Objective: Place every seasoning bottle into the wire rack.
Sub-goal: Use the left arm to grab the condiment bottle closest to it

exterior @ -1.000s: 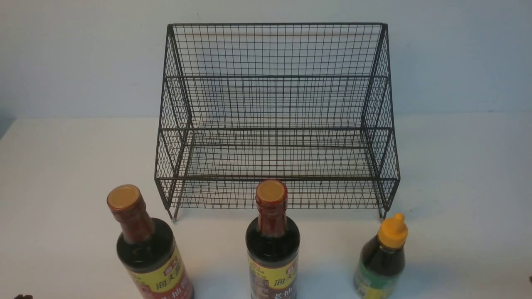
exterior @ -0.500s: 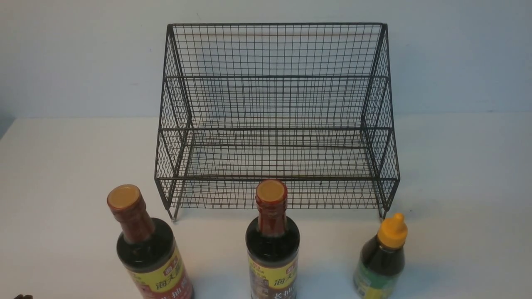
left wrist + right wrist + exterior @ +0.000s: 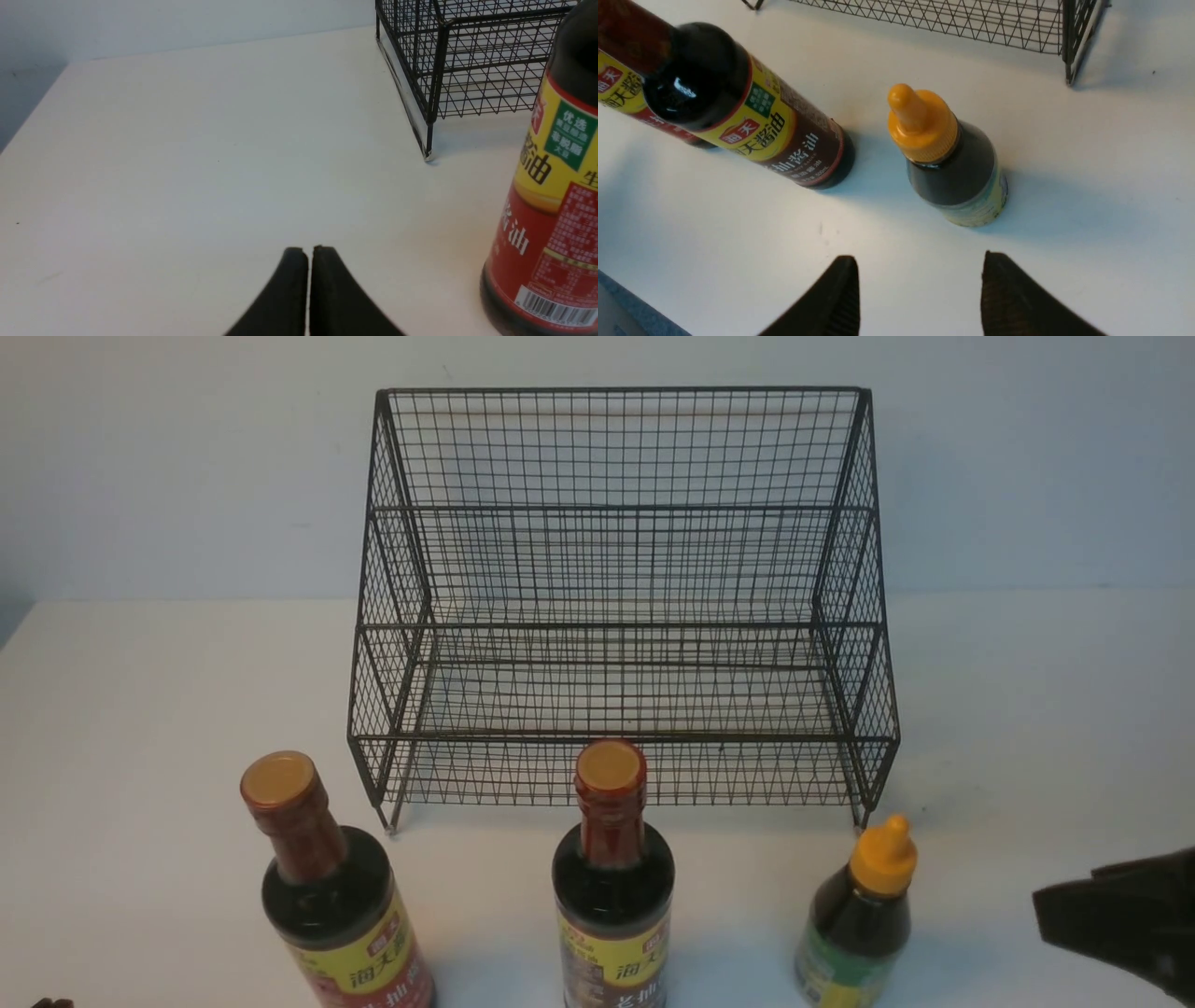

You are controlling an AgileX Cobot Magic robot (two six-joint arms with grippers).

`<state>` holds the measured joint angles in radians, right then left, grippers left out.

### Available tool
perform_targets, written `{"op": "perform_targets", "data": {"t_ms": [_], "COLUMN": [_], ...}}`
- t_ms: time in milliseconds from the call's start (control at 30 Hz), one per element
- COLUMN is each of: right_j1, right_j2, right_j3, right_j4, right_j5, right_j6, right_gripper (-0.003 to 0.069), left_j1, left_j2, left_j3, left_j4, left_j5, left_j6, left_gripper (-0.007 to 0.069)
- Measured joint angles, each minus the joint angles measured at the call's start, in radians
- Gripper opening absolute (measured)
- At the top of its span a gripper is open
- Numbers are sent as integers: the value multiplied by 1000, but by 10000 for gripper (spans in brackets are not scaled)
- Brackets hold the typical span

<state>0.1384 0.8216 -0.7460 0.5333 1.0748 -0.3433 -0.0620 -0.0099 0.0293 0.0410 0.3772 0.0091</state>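
Right gripper [image 3: 919,256] agape, short bottle [image 3: 957,172] outside rack [image 3: 616,736]

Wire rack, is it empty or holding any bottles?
Empty: both tiers of the wire rack are bare mesh; all three bottles stand on the table in front.

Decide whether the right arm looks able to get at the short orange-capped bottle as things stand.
Probably yes: the right gripper is open and empty, the short orange-capped bottle stands upright just ahead of it, nothing but table between, and the middle tall bottle stands apart to one side.
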Motion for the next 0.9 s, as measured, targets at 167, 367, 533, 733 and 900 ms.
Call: {"op": "perform_targets", "data": {"t_ms": [167,367,533,733,900], "right_j1": [1,1,1,1,1], "right_j2": [4,4,4,4,4], "right_j3": [-5,-5,-5,-5,-5], "right_j4": [-34,-36,-36,-36,-39], "right_j5": [15,19,19,19,19], "right_j6": [11,14,14,15,44], "right_gripper": [337,339,339,339,339], "left_j1": [0,0,0,0,-3], "left_j2": [0,0,0,0,0], "left_j3": [0,0,0,0,-9], "left_j4": [1,4,-210,-743,-920], "left_j5": [0,0,-57,-126,-197], "left_j6": [0,0,-140,-438,-373], "left_gripper": [-5,-5,-5,-5,-5]}}
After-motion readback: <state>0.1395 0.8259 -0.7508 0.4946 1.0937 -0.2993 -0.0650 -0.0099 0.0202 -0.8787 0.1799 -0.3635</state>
